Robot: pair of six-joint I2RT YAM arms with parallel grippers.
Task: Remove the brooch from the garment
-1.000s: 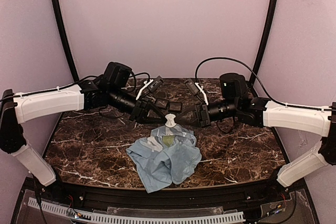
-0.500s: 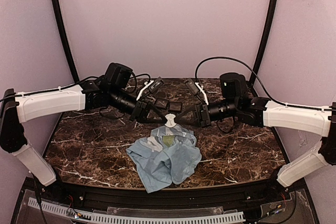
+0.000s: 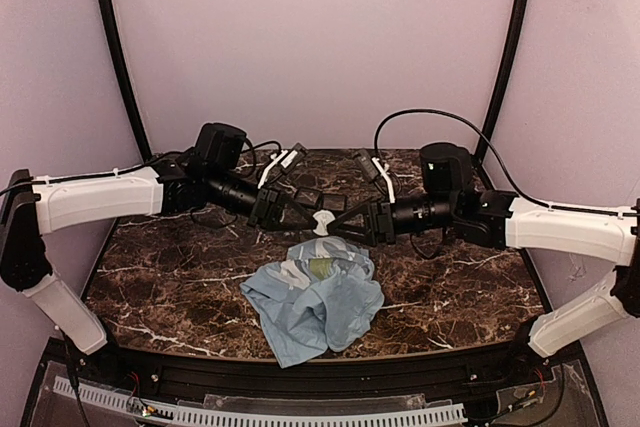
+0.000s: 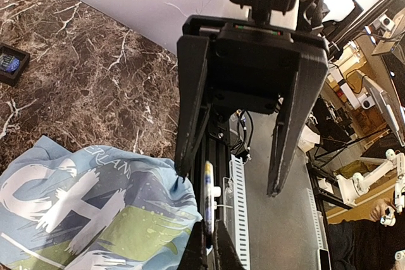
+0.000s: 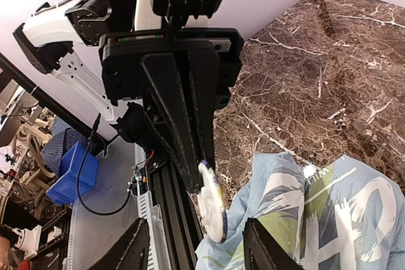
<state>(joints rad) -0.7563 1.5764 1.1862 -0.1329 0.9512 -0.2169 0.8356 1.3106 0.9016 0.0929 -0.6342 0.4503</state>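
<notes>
The brooch [image 4: 209, 202], a small round disc with a dark blue rim and a white back [image 5: 212, 210], hangs in the air above the garment. My left gripper [image 4: 211, 237] is shut on its lower edge and shows as the dark fingers [image 5: 183, 134] in the right wrist view. My right gripper [image 5: 197, 248] is open, its fingers standing wide on either side of the brooch without touching it. In the top view both grippers meet at the brooch [image 3: 322, 222]. The garment [image 3: 315, 297], a crumpled light blue printed shirt [image 4: 95, 213], lies on the table below.
The dark marble table [image 3: 170, 287] carries a small square black tray [image 4: 11, 64] behind the shirt. A black rail with a white cable guide [image 3: 300, 412] runs along the near edge. Pale walls close in the back and sides.
My left gripper has stayed shut on the brooch. My right gripper, already open a second ago, has moved in closer around it. My left gripper and the brooch have risen slightly.
</notes>
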